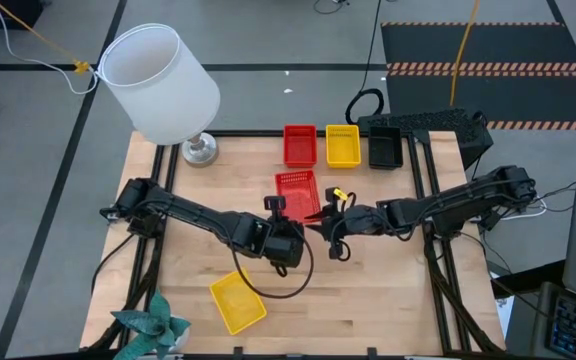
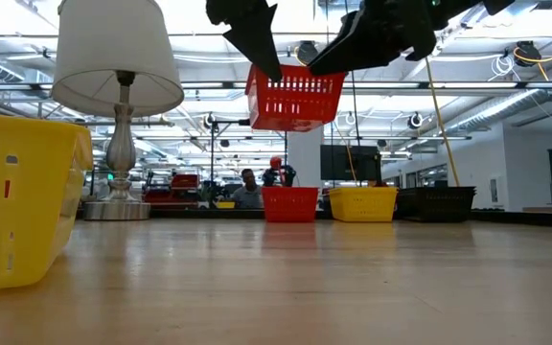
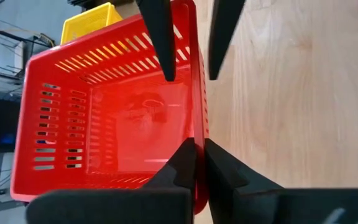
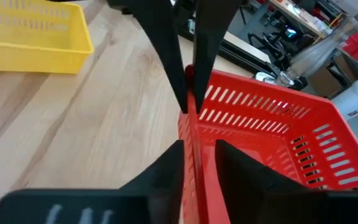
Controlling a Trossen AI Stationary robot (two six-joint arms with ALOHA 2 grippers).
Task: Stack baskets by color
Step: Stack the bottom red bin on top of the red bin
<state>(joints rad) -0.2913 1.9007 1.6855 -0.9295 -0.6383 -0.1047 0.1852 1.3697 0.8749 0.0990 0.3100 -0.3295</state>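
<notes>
A red basket (image 1: 298,190) hangs in the air over the middle of the table, a little tilted in the low view (image 2: 295,96). My left gripper (image 3: 199,163) is shut on its near wall. My right gripper (image 4: 199,163) comes from the right and stands open astride the same wall, one finger inside and one outside; I cannot tell whether either finger touches it. At the far edge a red basket (image 1: 300,145), a yellow basket (image 1: 343,145) and a black basket (image 1: 385,148) stand in a row. Another yellow basket (image 1: 238,300) rests on the table near the front. My left gripper pinches the red basket's near wall (image 3: 196,134) at its rim, one finger inside the basket and one outside. The fingers slant down from the table's left and lie along the wall. The basket is lifted clear of the table, open side up, slightly tilted.
A lamp with a white shade (image 1: 158,85) stands at the far left corner, and a green plant (image 1: 153,325) at the near left corner. Bare wood (image 1: 388,290) lies between the arms and the near edge, right of the yellow basket.
</notes>
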